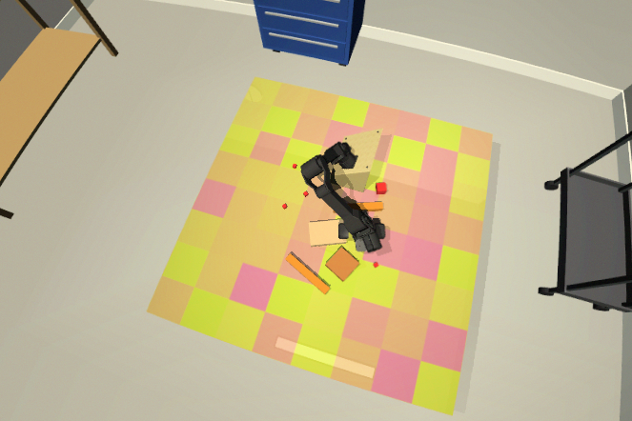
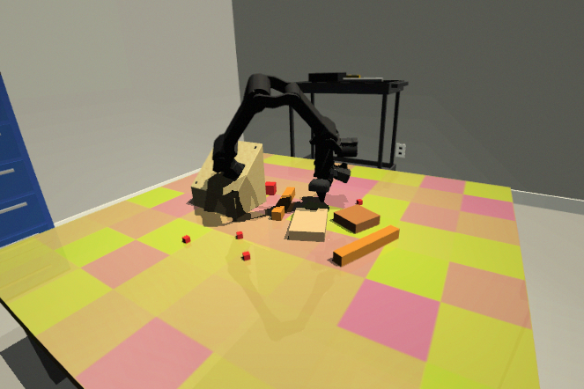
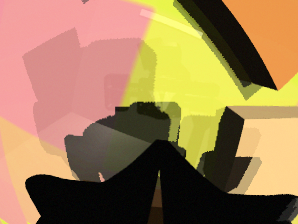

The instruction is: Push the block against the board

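The square block (image 1: 342, 263) (image 2: 356, 216) (image 3: 274, 35) is brown-orange and lies flat, turned at an angle to the board. The board (image 1: 322, 232) (image 2: 307, 223) (image 3: 272, 155) is a cream rectangle, lying flat. One corner of the block points toward the board's near corner, with a small gap; no whole sides touch. My gripper (image 2: 321, 199) (image 3: 161, 145) is shut and empty, pointing down low beyond the board's end on the robot cart's side. In the top view its tips are hidden under the wrist, which overlaps the board's right end.
An orange bar (image 1: 307, 272) (image 2: 366, 245) lies beside the block. Another orange bar (image 1: 374, 206) (image 2: 288, 194) lies partly under the arm. A larger red cube (image 1: 381, 188) (image 2: 270, 187) is near the beige base; a small red cube (image 1: 376, 265) (image 2: 358, 201) is near the block.
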Available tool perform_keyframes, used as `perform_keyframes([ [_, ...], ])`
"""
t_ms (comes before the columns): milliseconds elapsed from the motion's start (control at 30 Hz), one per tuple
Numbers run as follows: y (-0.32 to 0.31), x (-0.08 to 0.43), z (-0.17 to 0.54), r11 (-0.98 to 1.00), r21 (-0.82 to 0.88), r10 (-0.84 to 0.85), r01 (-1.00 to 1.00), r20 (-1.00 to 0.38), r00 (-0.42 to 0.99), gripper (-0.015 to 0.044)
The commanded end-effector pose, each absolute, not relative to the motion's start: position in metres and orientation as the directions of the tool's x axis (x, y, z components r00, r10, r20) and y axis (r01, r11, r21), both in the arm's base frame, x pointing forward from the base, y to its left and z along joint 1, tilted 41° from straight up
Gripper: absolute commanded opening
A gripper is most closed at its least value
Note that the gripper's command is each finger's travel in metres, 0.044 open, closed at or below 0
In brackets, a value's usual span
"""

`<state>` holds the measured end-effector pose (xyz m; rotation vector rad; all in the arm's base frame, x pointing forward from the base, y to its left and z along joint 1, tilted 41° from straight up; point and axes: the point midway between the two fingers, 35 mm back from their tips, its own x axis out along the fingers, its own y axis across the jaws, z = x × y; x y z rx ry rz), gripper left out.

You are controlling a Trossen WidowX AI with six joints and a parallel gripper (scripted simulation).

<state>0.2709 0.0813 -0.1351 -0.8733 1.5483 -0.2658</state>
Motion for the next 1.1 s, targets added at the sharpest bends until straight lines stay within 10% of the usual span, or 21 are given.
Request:
perform_keyframes([
  [0, 0.104, 0.272, -0.114, 0.692, -0.626, -0.644, -0.360, -0.761, 0.084, 0.0000],
  [1067, 0.082, 0.261, -0.096, 0.679, -0.519, -0.645, 0.520, -0.760, 0.083, 0.0000],
])
